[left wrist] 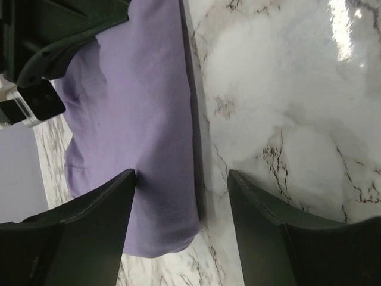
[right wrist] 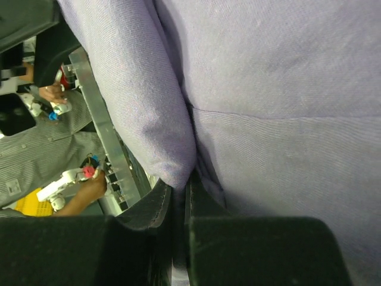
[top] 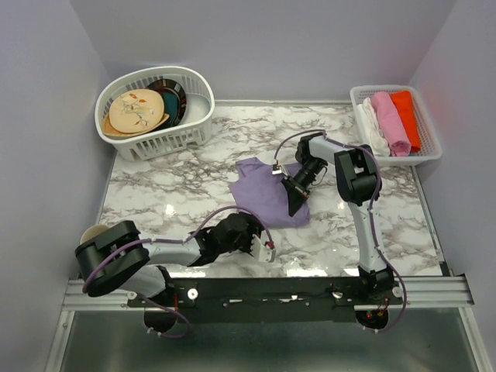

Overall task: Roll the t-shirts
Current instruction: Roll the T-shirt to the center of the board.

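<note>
A lavender-purple t-shirt (top: 263, 194) lies loosely spread in a broad shape in the middle of the marble table (top: 170, 186). My right gripper (top: 297, 203) is shut on its near right edge; the right wrist view shows a fold of the cloth (right wrist: 149, 107) pinched between the jaws. My left gripper (top: 260, 240) is open and empty just in front of the shirt's near end. In the left wrist view the shirt's near corner (left wrist: 149, 149) lies between the two fingers, against the left one, with bare marble by the right one.
A white basket (top: 155, 108) with patterned plates (top: 138, 111) stands at the back left. A white tray (top: 397, 120) with rolled white, pink and orange cloths stands at the back right. A metal rail runs along the near table edge.
</note>
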Available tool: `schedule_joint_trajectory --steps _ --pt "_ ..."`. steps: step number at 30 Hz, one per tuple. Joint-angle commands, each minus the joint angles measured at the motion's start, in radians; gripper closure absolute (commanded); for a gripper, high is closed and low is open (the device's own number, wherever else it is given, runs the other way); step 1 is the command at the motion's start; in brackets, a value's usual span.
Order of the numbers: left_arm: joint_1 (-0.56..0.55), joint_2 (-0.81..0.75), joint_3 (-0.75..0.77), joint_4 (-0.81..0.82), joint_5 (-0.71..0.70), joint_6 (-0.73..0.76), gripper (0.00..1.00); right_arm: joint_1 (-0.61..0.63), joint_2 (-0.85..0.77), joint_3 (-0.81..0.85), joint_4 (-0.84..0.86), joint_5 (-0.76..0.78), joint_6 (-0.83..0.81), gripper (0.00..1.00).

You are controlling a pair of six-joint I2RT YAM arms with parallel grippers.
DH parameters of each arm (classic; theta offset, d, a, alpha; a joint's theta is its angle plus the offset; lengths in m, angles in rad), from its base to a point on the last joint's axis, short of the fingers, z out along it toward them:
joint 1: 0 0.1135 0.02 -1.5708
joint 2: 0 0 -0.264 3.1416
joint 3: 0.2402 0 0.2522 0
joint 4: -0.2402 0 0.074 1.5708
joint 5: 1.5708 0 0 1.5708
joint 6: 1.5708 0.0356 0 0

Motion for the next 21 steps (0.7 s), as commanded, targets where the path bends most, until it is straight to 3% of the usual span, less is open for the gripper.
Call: schedule_joint_trajectory --steps 1,7,10,11,14,17,18,21 --pt "-0.014 0.095 0.003 0.146 -0.111 0.039 0.30 -0.024 0.062 0.009 -0.037 0.103 -0.037 0.90" --pt "-0.016 0.243 0.050 0.137 -0.194 0.062 0.46 -0.039 0.064 0.007 -0.039 0.077 -0.040 0.90" --pt "-0.016 0.271 0.083 0.044 -0.174 0.052 0.68 -0.041 0.065 0.009 -0.037 0.073 -0.038 0.87" --pt "-0.018 0.276 0.095 0.012 -0.166 0.050 0.79 -0.041 0.065 0.006 -0.037 0.071 -0.043 0.83" --pt "-0.010 0.283 0.185 -0.155 -0.128 -0.008 0.95 -0.047 0.041 -0.019 -0.037 0.062 -0.074 0.67" --pt "0.018 0.274 0.268 -0.316 -0.035 -0.053 1.00 -0.071 -0.063 -0.090 0.050 0.035 -0.041 0.47" --pt "0.027 0.268 0.285 -0.382 -0.010 -0.062 1.00 -0.079 -0.106 -0.106 0.106 -0.004 -0.034 0.35" --pt "0.068 0.256 0.353 -0.503 0.094 -0.105 1.00 -0.105 -0.270 -0.175 0.203 -0.054 -0.005 0.12"
